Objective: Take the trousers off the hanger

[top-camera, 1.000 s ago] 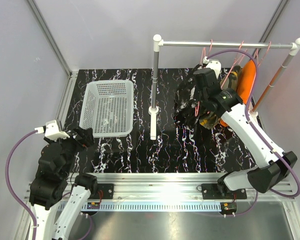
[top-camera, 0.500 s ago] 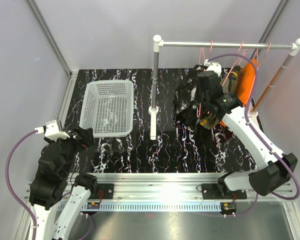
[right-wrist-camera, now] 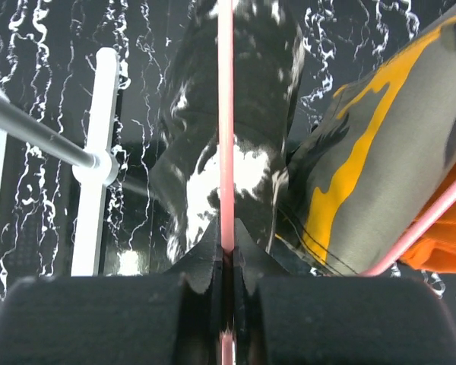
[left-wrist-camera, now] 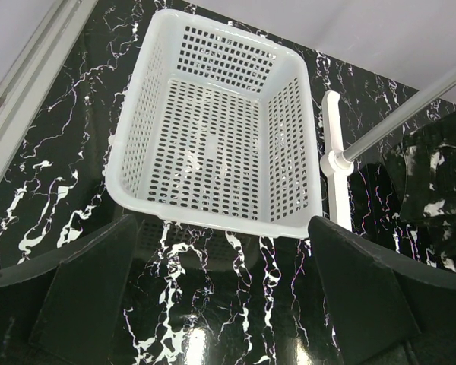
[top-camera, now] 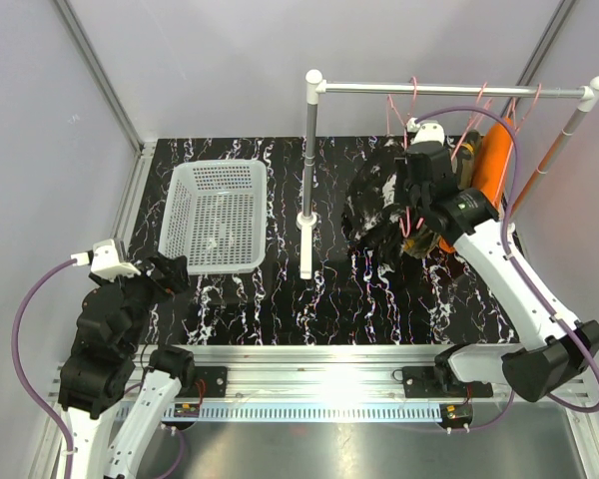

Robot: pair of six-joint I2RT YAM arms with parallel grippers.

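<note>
Black-and-white trousers (right-wrist-camera: 251, 114) still hang on the pink hanger (right-wrist-camera: 226, 91) under the rail (top-camera: 459, 90), beside the camouflage pair (right-wrist-camera: 380, 152). Right tool (right-wrist-camera: 226, 243) has turned slightly and is now clamped fully on the hanger wire, so the hook sits skewed. Left tool (left-wrist-camera: 220, 304) gapes wide, empty, near the basket (left-wrist-camera: 213, 220). Hanger lift-off looks next.

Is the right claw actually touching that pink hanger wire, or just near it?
Touching. In the right wrist view the right gripper is closed on the pink hanger: the wire runs straight into its shut jaws with no gap.
</note>
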